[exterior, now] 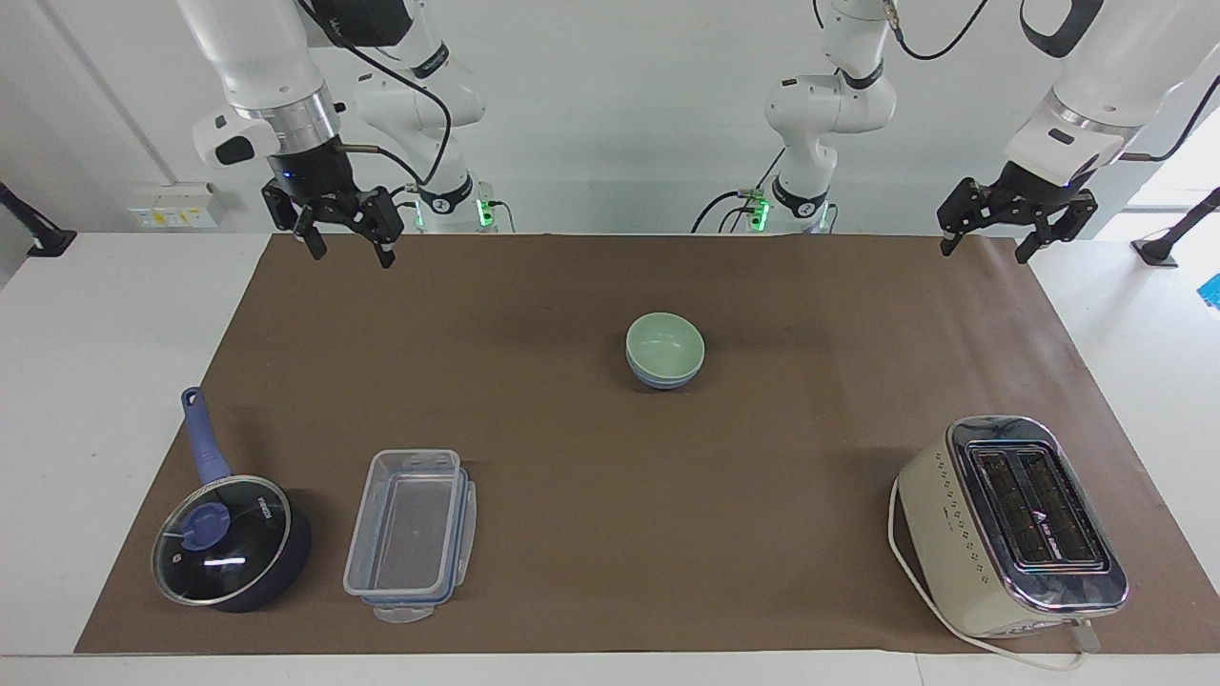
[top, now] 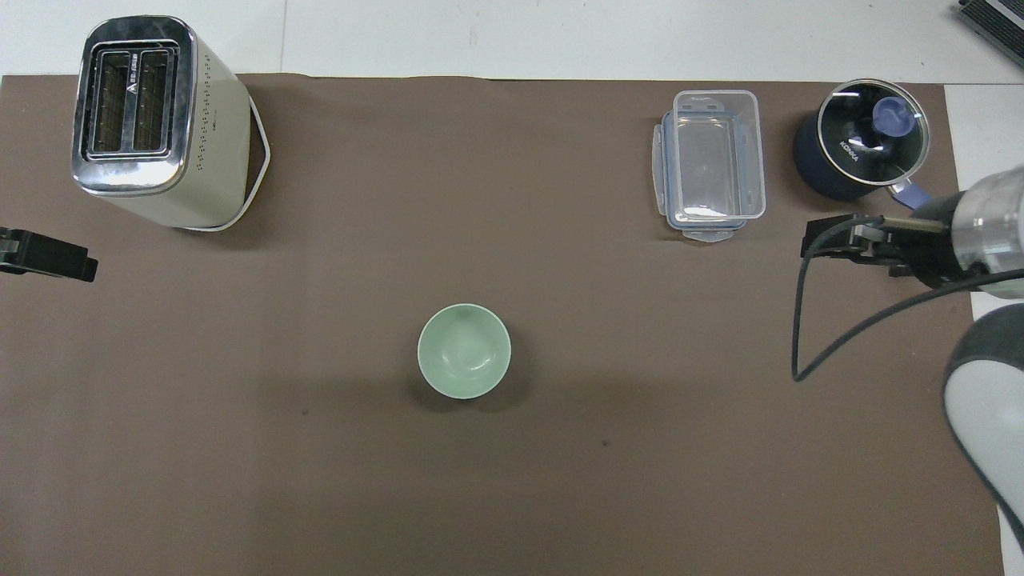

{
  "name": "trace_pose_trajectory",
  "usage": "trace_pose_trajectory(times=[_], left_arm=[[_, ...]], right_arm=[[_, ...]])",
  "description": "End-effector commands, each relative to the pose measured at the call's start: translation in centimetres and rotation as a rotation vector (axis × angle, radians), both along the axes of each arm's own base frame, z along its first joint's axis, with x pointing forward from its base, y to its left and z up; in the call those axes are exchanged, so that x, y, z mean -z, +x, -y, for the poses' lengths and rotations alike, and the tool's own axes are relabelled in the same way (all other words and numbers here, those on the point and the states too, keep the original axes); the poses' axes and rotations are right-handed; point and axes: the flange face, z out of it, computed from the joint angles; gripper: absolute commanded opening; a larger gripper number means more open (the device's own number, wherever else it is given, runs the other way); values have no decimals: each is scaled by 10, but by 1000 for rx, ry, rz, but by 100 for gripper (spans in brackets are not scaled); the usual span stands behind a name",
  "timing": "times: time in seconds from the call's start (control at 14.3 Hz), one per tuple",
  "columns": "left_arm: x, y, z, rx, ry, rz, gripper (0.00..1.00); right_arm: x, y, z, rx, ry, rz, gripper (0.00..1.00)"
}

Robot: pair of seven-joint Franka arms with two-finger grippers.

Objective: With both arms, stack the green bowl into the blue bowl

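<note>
The green bowl (exterior: 664, 341) sits nested inside the blue bowl (exterior: 658, 380) at the middle of the brown mat; only the blue bowl's outer wall shows below the green rim. From overhead the green bowl (top: 464, 350) covers the blue one. My right gripper (exterior: 349, 255) hangs open and empty, raised over the mat's edge by the robots at the right arm's end, well away from the bowls. My left gripper (exterior: 986, 250) waits open and empty in the air over the mat's corner at the left arm's end; in the overhead view part of the left gripper (top: 48, 256) shows at the frame's edge.
A cream toaster (exterior: 1012, 526) with a white cord stands farthest from the robots at the left arm's end. A clear plastic container (exterior: 410, 534) and a dark blue lidded saucepan (exterior: 232, 541) sit farthest from the robots at the right arm's end. The brown mat (exterior: 762, 476) covers the table.
</note>
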Motion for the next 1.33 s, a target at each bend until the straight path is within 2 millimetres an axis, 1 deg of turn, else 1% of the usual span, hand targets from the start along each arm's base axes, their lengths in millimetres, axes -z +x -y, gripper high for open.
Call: trace_pose_trajectory(times=[0.0,0.07,0.14,0.21,0.28,0.35,0.42,0.56,0.7,0.84,1.05,1.26], left_arm=[[-7,-3,-4,4,9,-6,100],[-6,-3,-4,4,9,-7,100],[-7,-3,-4,4,9,-6,100],[-6,-3,-4,4,9,-7,100],[-6,-3,-4,4,9,-7,100],[-6,-3,-4,4,9,-7,100],[-6,-3,-4,4,9,-7,100],[-7,-3,-4,4,9,-6,100],[-6,-3,-4,4,9,-9,100],[-6,-3,-4,4,9,-10,100],[-7,-4,-5,3,9,-10,100],[-6,-5,-4,4,10,-18,100]], right_arm=[[-29,-9,12,3,-19,-37,100],[-33,-12,18,3,-21,-53,100],[-35,-14,32,0,-20,-58,100],[-36,-15,40,-7,-19,-57,100],[-39,-16,43,-5,-20,-47,100],[-48,-25,44,-7,-22,-22,100],[-45,-28,47,-2,-17,-33,100],[-40,-29,44,-10,-17,-40,100],[-40,-29,42,-41,-22,-41,100],[-40,-30,49,-99,-66,-43,100],[-40,-32,47,-114,-63,-60,100],[-36,-38,52,-106,-62,-108,100]])
